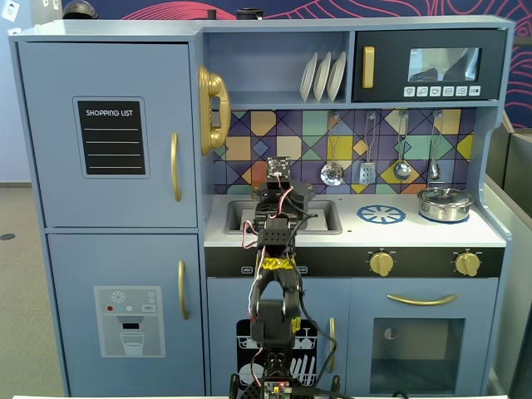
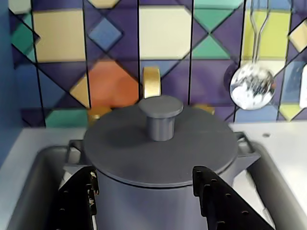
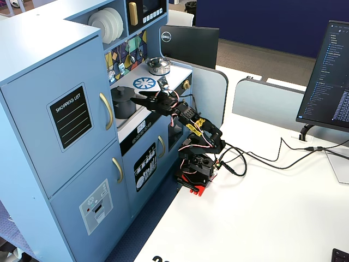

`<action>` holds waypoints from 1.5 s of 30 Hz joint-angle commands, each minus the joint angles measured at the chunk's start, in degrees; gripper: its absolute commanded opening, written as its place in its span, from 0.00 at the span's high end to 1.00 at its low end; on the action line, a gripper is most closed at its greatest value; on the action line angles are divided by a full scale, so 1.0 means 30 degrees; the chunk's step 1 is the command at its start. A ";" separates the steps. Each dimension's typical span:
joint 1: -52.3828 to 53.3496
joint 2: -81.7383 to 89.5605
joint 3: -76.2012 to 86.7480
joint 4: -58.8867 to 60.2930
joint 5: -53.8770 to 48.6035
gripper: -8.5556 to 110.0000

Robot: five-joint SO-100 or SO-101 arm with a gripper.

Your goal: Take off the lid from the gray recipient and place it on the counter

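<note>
The gray recipient (image 2: 144,203) stands in the sink recess with the lid (image 2: 192,148) on it, its knob (image 2: 160,117) upright in the middle. My gripper (image 2: 145,172) is open. Its two black fingers (image 2: 76,201) straddle the front of the pot just below the lid's rim, without closing on it. In a fixed view my gripper (image 3: 140,98) reaches over the counter (image 3: 177,71) to the pot (image 3: 123,103). In the front fixed view my arm and gripper (image 1: 278,199) hide most of the pot (image 1: 306,194); the counter (image 1: 416,235) lies to its right.
A shiny silver pot (image 1: 445,204) stands at the counter's right end, beside the blue burner print (image 1: 381,214). A gold faucet (image 2: 151,81) is behind the gray pot. Utensils, including a ladle (image 2: 252,86), hang on the tiled wall. The sink walls (image 2: 33,177) flank the pot.
</note>
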 commanded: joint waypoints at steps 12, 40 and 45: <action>0.0557 -0.5508 -0.3604 -0.2988 0.0322 0.79; -0.0645 -1.1162 -0.7529 -0.5010 0.0293 0.88; -0.0703 -1.1631 -0.8320 -0.5332 0.0264 0.93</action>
